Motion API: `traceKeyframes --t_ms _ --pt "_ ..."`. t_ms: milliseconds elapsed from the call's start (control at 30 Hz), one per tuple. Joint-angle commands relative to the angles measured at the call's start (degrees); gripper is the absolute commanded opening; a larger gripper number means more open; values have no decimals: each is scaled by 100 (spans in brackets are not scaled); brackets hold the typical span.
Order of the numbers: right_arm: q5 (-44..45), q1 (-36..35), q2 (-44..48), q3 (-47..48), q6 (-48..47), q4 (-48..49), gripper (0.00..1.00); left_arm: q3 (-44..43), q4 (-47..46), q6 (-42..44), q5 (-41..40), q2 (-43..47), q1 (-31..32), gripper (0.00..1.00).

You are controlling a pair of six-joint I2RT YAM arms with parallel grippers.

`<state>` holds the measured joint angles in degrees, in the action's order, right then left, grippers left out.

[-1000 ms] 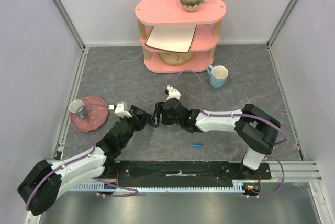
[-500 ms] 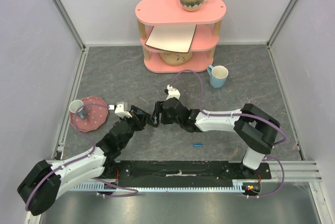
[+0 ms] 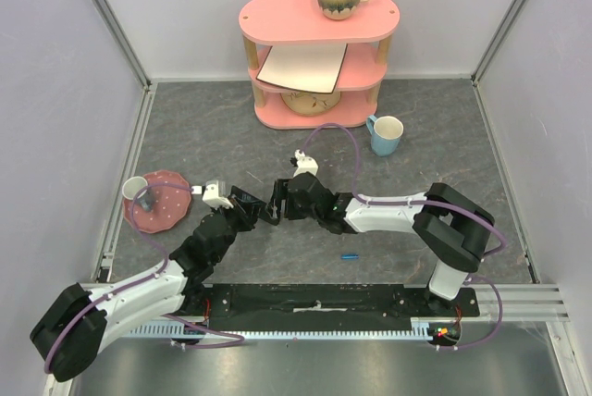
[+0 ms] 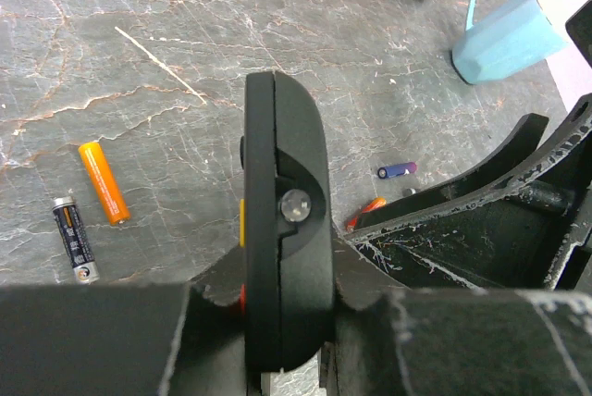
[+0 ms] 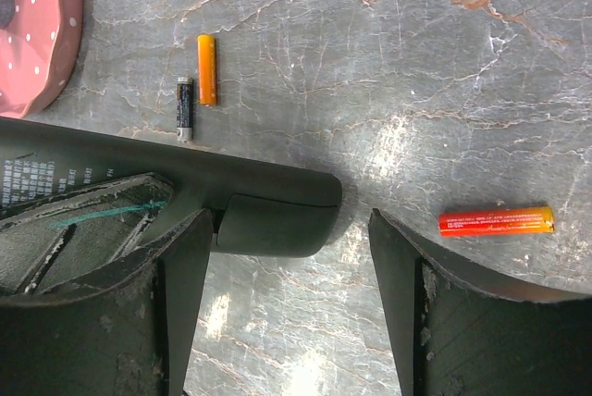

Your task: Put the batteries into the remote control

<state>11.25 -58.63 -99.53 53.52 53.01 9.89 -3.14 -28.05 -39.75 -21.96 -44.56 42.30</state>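
Observation:
My left gripper (image 4: 282, 299) is shut on the remote control (image 4: 282, 229), a slim black body held on edge above the table with coloured buttons showing on its left side. In the right wrist view the remote control's (image 5: 268, 206) rounded end reaches in between the fingers of my right gripper (image 5: 291, 253), which stands open; its left finger (image 5: 180, 266) is close beside the remote and its right finger (image 5: 398, 266) is well apart from it. A small purple battery (image 4: 398, 170) lies on the table beyond the remote. In the top view the left gripper (image 3: 242, 209) and the right gripper (image 3: 275, 204) meet mid-table.
Other cells lie loose on the grey table: an orange one (image 4: 102, 181), a black one (image 4: 76, 239) and a red-orange one (image 5: 497, 221). A pink plate (image 3: 159, 202) with a small cup sits left, a blue mug (image 3: 385, 134) back right, a pink shelf (image 3: 317, 58) behind, and a small blue cylinder (image 3: 349, 255) near front.

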Motion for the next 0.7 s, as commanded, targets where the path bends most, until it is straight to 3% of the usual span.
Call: traceKeyframes --t_ms 0,667 --pt "-61 18 -172 212 95 13 75 68 -121 143 -169 52 50 2" --pt "-70 19 -664 511 -81 -980 67 68 -7 107 -239 272 59 2"
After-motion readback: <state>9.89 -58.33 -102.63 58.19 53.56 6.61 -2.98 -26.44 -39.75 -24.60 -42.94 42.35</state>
